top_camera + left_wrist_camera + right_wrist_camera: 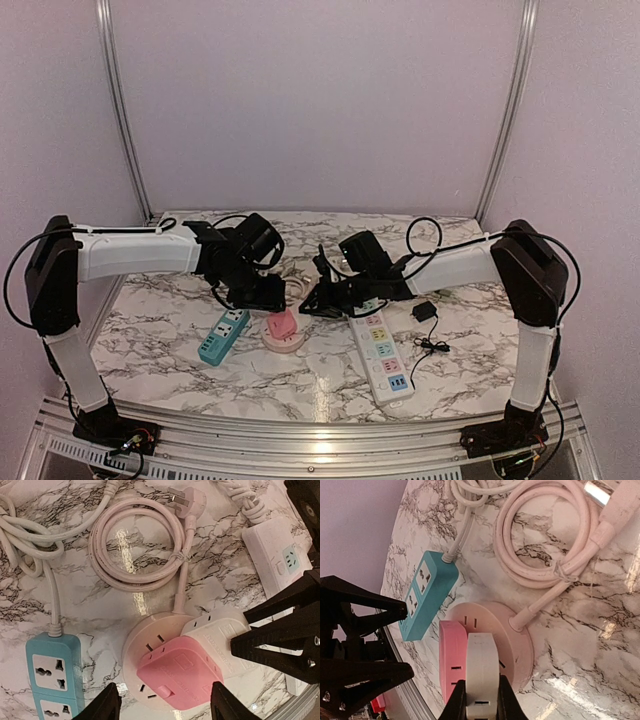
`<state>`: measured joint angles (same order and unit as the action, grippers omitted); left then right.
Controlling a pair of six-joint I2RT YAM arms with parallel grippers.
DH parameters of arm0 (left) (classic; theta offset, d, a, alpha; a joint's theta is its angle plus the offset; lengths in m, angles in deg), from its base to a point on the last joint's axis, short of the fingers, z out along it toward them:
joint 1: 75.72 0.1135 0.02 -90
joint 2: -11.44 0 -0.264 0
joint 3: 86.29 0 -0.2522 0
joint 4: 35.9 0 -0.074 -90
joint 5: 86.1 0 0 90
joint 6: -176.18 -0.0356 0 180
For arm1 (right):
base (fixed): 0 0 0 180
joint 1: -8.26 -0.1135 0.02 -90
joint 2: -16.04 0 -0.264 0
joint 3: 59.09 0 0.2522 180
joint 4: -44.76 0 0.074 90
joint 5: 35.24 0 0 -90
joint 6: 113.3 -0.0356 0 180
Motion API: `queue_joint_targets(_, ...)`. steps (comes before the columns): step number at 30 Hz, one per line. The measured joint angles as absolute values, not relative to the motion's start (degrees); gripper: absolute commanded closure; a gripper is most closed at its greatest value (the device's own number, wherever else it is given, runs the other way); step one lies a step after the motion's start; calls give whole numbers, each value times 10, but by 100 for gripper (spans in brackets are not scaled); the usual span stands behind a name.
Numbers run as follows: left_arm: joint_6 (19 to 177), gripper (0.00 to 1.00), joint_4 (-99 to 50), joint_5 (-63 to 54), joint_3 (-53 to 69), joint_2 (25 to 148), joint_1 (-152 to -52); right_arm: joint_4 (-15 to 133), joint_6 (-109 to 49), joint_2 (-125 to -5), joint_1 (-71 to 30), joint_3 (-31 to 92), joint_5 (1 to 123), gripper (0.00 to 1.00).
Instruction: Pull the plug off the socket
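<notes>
A round pale-pink socket [290, 344] lies on the marble table, also in the left wrist view [142, 635] and right wrist view [507, 627]. A pink plug block [180, 672] and a white plug block [220, 635] stand side by side on it. My right gripper [482, 702] is shut on the white plug [482, 665], one finger on each flat side; the pink plug [451, 655] is just left of it. My left gripper [165, 705] is open, hovering over the pink plug with a finger on either side, not touching it.
A teal power strip [222, 335] lies left of the socket. A long white power strip [382, 350] lies to the right, with a black adapter [424, 312] and its thin cable beyond. The socket's coiled pink cable [140, 545] and white cords lie behind.
</notes>
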<state>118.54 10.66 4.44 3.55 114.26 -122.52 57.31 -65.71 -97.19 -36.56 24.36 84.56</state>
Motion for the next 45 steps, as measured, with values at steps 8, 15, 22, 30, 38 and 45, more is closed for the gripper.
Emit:
queue_joint_targets(8, 1063, 5, 27, 45, 96, 1086, -1226, 607, -632, -972, -364, 259, 842, 99)
queue_joint_targets(15, 931, 2, -90, 36, 168, 1067, -1245, 632, -609, -966, -353, 262, 852, 99)
queue_joint_targets(22, 805, 2, -210, 4, 246, 1059, -1253, 638, -597, -965, -348, 262, 858, 99)
queue_joint_targets(30, 724, 5, -238, -7, 195, 1116, -1257, 638, -596, -964, -348, 262, 858, 99)
queue_joint_targets(38, 703, 16, -212, -17, 168, 1150, -1257, 638, -596, -964, -348, 261, 857, 99)
queue_joint_targets(45, 694, 23, -183, -26, 151, 1163, -1257, 638, -597, -964, -347, 261, 858, 99)
